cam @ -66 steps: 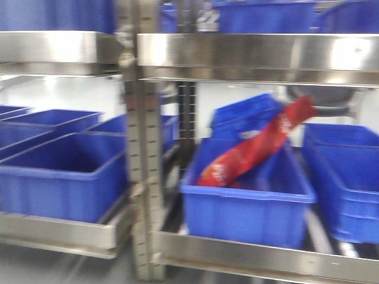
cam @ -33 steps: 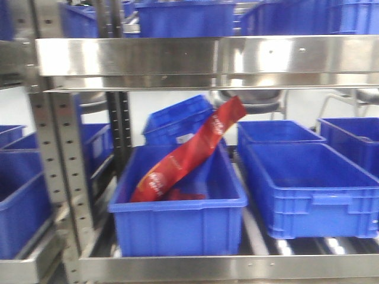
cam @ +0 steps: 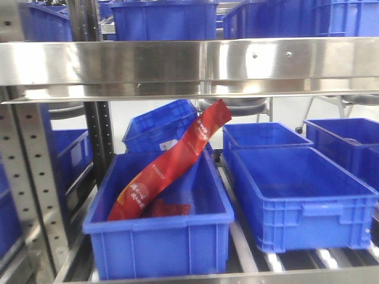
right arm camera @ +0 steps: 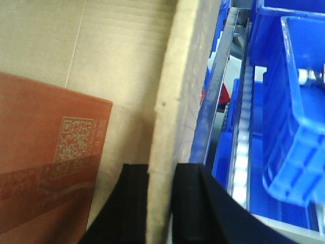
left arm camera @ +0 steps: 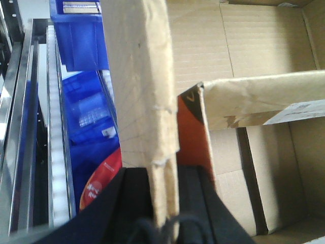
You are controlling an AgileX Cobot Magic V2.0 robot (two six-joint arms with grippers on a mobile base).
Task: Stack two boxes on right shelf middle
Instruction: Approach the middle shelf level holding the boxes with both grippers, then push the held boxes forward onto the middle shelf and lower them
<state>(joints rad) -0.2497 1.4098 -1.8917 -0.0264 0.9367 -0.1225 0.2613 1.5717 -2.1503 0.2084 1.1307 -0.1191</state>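
In the left wrist view my left gripper [left arm camera: 163, 178] is shut on the upright wall of an open brown cardboard box [left arm camera: 139, 76]; the box's inside and flaps lie to the right. In the right wrist view my right gripper [right arm camera: 160, 170] is shut on a cardboard box wall [right arm camera: 177, 76], with the inside to the left. I cannot tell if a second box is there. The front view shows the steel shelf [cam: 189, 62] but no box and no gripper.
Blue bins fill the shelf level ahead: one [cam: 160, 242] holds a long red bag [cam: 172, 163], another [cam: 296, 201] stands to its right. White roller tracks [left arm camera: 53, 127] run beside the box. A red-brown printed sheet [right arm camera: 45, 152] lies inside it.
The front view has swung to the right: the bin with the red bag slid from right of centre to left of centre, and more bins came into view on the right.
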